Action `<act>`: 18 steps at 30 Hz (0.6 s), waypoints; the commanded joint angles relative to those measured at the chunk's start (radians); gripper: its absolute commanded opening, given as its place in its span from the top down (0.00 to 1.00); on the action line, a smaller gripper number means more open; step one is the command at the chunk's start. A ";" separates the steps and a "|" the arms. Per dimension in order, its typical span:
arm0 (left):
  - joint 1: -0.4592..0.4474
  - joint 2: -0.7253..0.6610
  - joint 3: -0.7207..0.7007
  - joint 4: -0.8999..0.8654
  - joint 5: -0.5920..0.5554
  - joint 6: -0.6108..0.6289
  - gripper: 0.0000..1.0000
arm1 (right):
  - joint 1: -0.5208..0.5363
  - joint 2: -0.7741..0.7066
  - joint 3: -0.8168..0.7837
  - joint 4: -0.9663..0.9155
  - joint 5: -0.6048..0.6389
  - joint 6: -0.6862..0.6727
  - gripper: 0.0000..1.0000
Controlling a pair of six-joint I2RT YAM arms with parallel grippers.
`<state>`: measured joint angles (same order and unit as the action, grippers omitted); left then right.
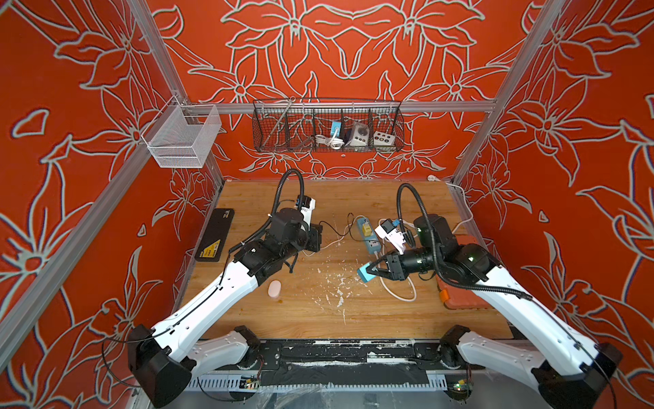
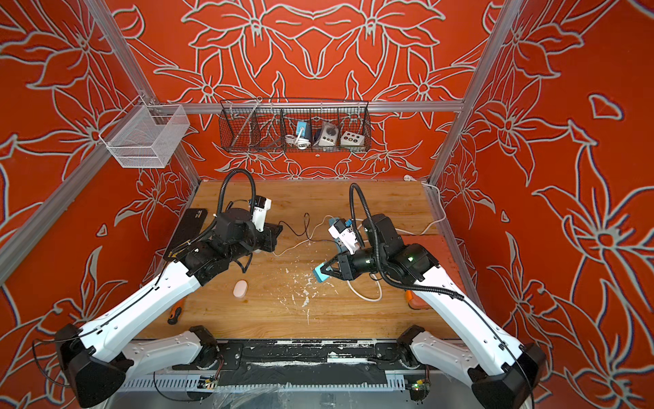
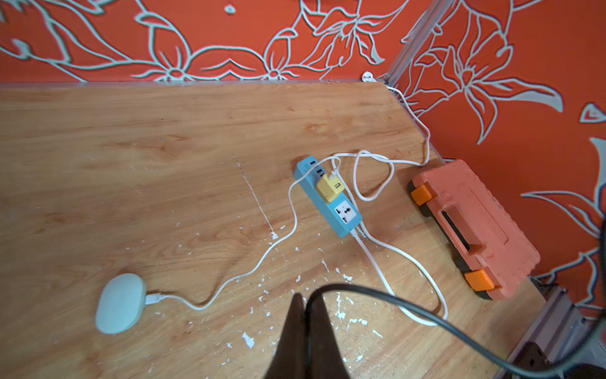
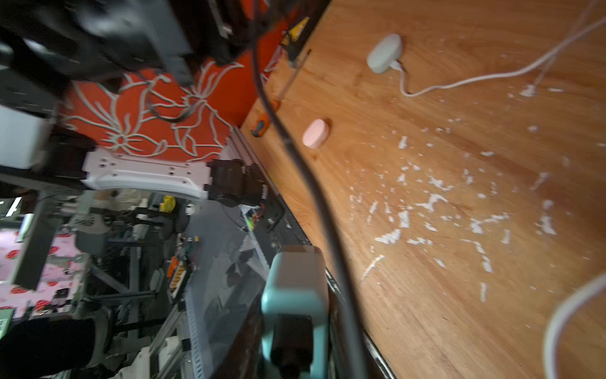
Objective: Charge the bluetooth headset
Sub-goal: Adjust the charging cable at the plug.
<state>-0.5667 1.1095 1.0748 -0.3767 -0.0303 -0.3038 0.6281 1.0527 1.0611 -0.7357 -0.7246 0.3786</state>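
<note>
My right gripper (image 1: pixel 369 272) (image 2: pixel 323 273) (image 4: pixel 295 328) is shut on a teal box (image 1: pixel 364 275) (image 4: pixel 295 282) with a dark recess, held well above the table near the front middle. It looks like the bluetooth headset's case, though I cannot be sure. My left gripper (image 1: pixel 318 230) (image 3: pixel 305 300) is shut on a thin black cable (image 3: pixel 410 303) (image 1: pixel 339 233) that trails right toward the blue power strip (image 1: pixel 368 233) (image 3: pixel 328 197). Where the cable ends is hidden. A yellow adapter (image 3: pixel 329 192) sits in the strip. Its white lead runs to a white oval puck (image 3: pixel 121 303) (image 4: pixel 383 54).
A pink oval case (image 1: pixel 274 288) (image 4: pixel 315 133) lies front left. An orange tool case (image 3: pixel 472 226) (image 1: pixel 460 297) sits along the right edge, a flat black box (image 1: pixel 215 233) at the left, a screwdriver (image 2: pixel 175 313) front left. Loose white cord (image 1: pixel 400 294) loops under the right arm. A wire basket (image 1: pixel 327 125) hangs on the back wall.
</note>
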 commanded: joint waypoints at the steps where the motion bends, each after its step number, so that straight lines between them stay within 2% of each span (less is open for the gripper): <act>1: 0.032 -0.033 0.058 -0.107 -0.029 0.003 1.00 | -0.003 0.022 0.021 -0.097 0.207 -0.098 0.94; 7: 0.061 -0.044 0.141 -0.206 0.022 0.001 1.00 | -0.004 0.083 0.016 -0.070 0.451 -0.081 0.94; 18: 0.068 0.000 0.136 -0.289 0.087 -0.040 1.00 | -0.004 0.253 0.081 0.042 0.724 -0.075 0.94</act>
<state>-0.5083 1.0893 1.2133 -0.6254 0.0212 -0.3199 0.6281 1.2793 1.1065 -0.7429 -0.1246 0.3218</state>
